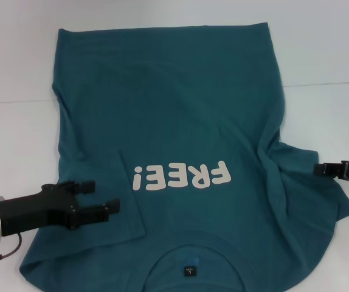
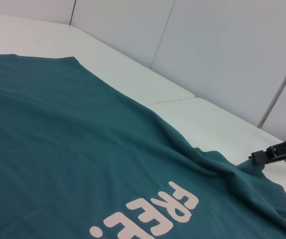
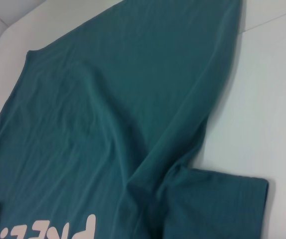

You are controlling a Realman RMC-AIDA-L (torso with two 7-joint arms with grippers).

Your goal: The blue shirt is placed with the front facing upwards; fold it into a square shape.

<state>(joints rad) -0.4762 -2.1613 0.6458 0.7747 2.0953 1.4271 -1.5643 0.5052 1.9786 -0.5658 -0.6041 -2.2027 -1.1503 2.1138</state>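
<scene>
The blue shirt is lying front up on the white desk, filling the middle of the head view from the top edge down to the bottom edge. Its hem is running along the top of the frame and its round collar, with a small dark label inside, is sitting at the bottom centre. The pale "FREE!" lettering is showing upside down just below the middle of the frame. The cloth is wrinkling toward the right, where folds are gathering near the right sleeve.

The left hand is reaching in from the lower left of the head view, lying over the shirt's left sleeve area, left of the lettering. Its two dark fingers are standing apart, released, with nothing between them; whether the lower one is touching the fabric I cannot tell.

The right hand is coming in at the right edge of the head view, at mid height, its tip sitting right at the edge of the right sleeve. In the left wrist view it is showing at the right edge, level with the bunched cloth. Whether it is clenched or released I cannot tell
</scene>
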